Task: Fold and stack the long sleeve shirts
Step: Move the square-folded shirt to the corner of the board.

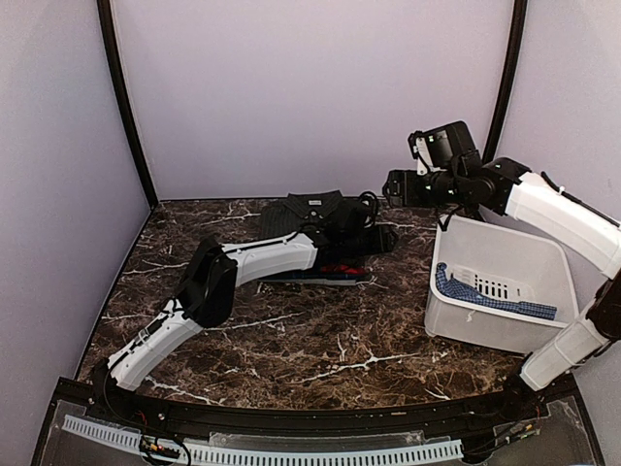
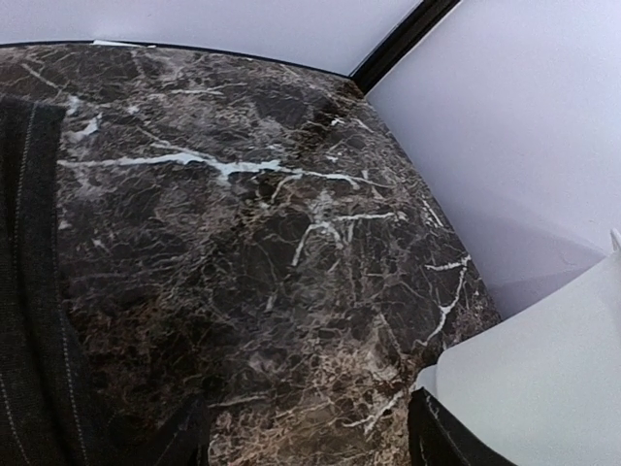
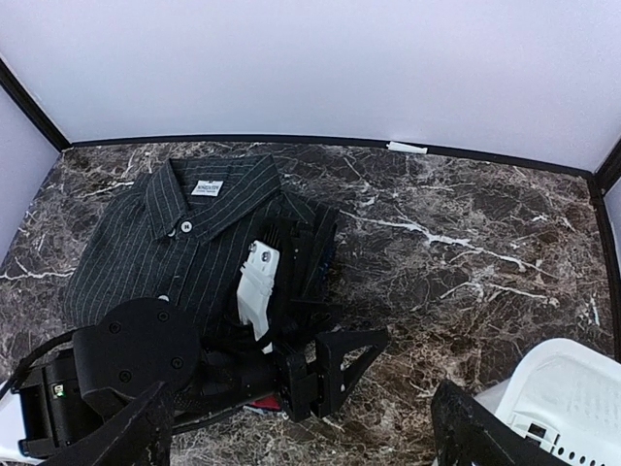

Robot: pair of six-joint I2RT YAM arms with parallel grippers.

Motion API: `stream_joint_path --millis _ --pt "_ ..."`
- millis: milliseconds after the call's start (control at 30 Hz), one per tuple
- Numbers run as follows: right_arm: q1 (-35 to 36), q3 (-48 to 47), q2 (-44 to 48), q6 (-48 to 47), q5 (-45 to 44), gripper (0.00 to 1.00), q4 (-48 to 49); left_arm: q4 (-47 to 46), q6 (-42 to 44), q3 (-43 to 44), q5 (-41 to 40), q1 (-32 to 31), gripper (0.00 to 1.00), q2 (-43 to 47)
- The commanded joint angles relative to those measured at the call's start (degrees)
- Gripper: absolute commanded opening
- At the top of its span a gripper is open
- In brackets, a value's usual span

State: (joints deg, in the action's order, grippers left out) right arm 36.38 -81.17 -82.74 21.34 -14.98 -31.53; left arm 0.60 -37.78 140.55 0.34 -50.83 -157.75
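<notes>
i see left gripper (image 3: 325,369) fingers apart, low at the right edge of the folded charcoal shirt (image 3: 165,252), right gripper (image 1: 392,186) raised further right, fingers also spread

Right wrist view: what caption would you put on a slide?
Folded pinstripe shirt on marble table, left arm over it, white bin nearby.

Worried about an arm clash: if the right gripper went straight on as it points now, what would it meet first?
Probably the left gripper, open at the edge of the folded charcoal pinstriped shirt, squarely in line with the right gripper; the shirt lies beyond it. Depth is uncertain.
</notes>
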Motion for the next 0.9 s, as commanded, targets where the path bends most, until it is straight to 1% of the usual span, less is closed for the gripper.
stream_joint_path --millis 0,167,400,567,700,867 --pt "-0.04 0.55 -0.15 0.59 1.00 0.89 0.34 7.89 -1.47 0.26 -3.72 1.44 0.68 1.61" --pt "-0.02 0.44 -1.04 0.65 1.73 0.89 0.59 9.73 -1.49 -5.81 -3.46 2.99 0.68 5.20" --pt "-0.04 0.47 -1.75 0.54 2.41 0.89 1.18 13.22 -0.44 -10.05 -1.64 6.02 0.68 8.82" --pt "0.01 0.72 -2.28 0.37 2.94 0.90 1.60 10.43 -1.03 -18.29 -1.12 9.50 0.68 12.51" --pt "0.00 0.83 -2.57 0.32 3.37 0.90 1.86 10.52 -0.82 -21.42 -1.40 12.39 0.68 14.12" --pt "0.01 1.01 -2.69 0.21 3.47 0.90 1.81 9.08 -0.39 -27.36 -1.60 16.61 0.68 17.21"
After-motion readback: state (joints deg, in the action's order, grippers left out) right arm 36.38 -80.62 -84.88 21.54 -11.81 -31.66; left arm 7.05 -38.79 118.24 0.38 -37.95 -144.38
